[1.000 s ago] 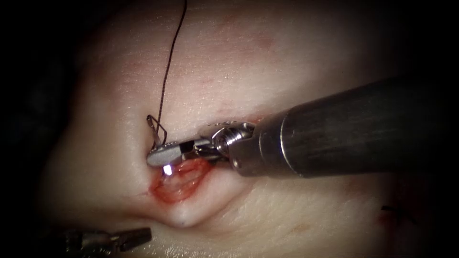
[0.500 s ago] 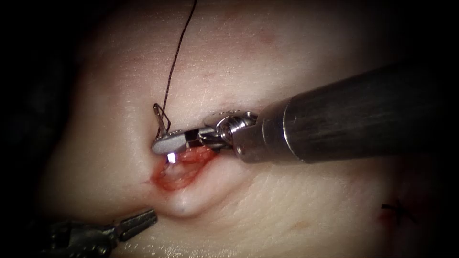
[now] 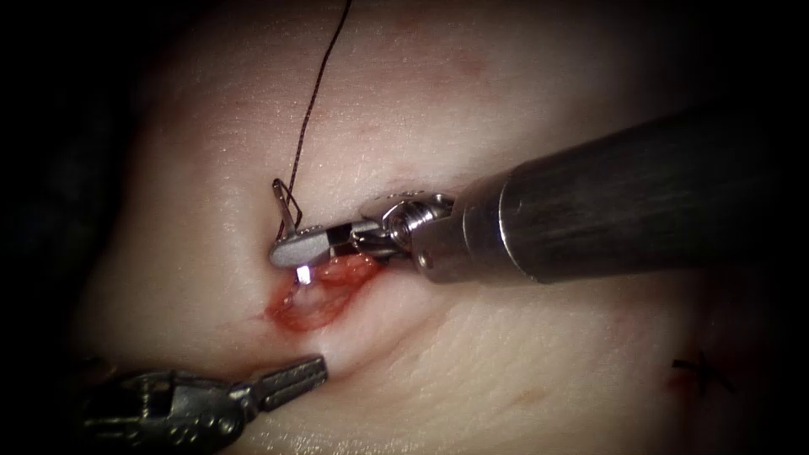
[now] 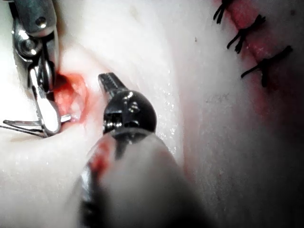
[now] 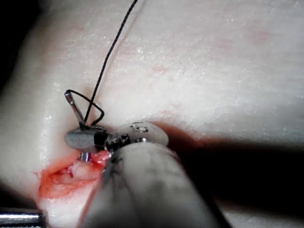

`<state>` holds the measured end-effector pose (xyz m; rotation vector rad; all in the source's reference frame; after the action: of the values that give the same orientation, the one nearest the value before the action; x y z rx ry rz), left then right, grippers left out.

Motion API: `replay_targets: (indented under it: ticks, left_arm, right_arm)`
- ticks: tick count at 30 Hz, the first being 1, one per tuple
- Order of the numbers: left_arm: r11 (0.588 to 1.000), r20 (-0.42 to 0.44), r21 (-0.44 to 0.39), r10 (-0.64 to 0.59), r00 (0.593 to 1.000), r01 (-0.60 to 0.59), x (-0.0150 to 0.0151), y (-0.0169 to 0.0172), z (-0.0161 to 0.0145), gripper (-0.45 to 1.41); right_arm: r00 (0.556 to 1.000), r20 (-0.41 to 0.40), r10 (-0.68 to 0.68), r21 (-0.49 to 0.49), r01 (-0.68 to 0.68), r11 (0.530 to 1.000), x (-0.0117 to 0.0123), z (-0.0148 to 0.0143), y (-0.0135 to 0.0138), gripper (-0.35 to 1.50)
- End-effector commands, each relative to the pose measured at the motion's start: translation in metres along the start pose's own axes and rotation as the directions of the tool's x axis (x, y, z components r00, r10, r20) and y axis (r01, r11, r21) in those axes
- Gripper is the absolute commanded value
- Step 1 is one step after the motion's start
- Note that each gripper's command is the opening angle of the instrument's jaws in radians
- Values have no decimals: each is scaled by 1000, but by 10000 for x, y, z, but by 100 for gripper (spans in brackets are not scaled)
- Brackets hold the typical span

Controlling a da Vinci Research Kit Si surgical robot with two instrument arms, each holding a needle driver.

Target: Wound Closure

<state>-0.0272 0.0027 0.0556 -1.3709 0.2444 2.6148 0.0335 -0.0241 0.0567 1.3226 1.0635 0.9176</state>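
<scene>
The tissue (image 3: 472, 101) has an open red cut (image 3: 318, 302) near the middle. My right tool (image 3: 297, 250) reaches in from the right, its jaws shut on the curved needle (image 3: 283, 205) close to its tail. The tail stands up above the jaws; a short bright length below them points into the cut's upper edge. Dark thread (image 3: 313, 101) loops at the tail and runs up out of view. My left tool (image 3: 313, 369) lies just below the cut, jaws shut on nothing. The right wrist view shows the held needle (image 5: 74, 109) and thread (image 5: 110, 52); the left wrist view shows the left tool (image 4: 108, 81).
A dark finished stitch (image 3: 696, 369) sits far right on the tissue. The left wrist view shows several dark stitches (image 4: 249, 35) along a closed red line. The right tool's thick shaft (image 3: 624, 202) crosses the right half of the endoscope view. Red fluid wets the cut's edges.
My left tool has slid up and to the right, from the lower left edge to just below the cut. The right tool with the needle has shifted slightly up and right.
</scene>
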Motion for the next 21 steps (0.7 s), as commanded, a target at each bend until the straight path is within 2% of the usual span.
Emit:
replay_targets:
  ticks: [1, 10, 14, 21]
  left_arm:
    - [1000, -2, -4, -1, 1000, 1, -3, 9, 9, 12]
    - [1000, -9, -7, 3, 1000, -3, -4, 11, 11, 27]
    - [1000, -14, -10, 5, 1000, -5, -6, 10, 12, 27]
    - [1000, -13, -3, 10, 1000, -10, -13, 10, 16, 5]
  right_arm:
    - [1000, 3, 1, 3, -1, 1000, -7, 7, 5, -35]
    - [1000, 4, 1, 4, -1, 1000, -8, 7, 4, -35]
    - [1000, 4, 0, 4, 0, 1000, -9, 7, 4, -35]
    - [1000, 1, -1, 7, 1, 1000, -12, 9, 1, -35]
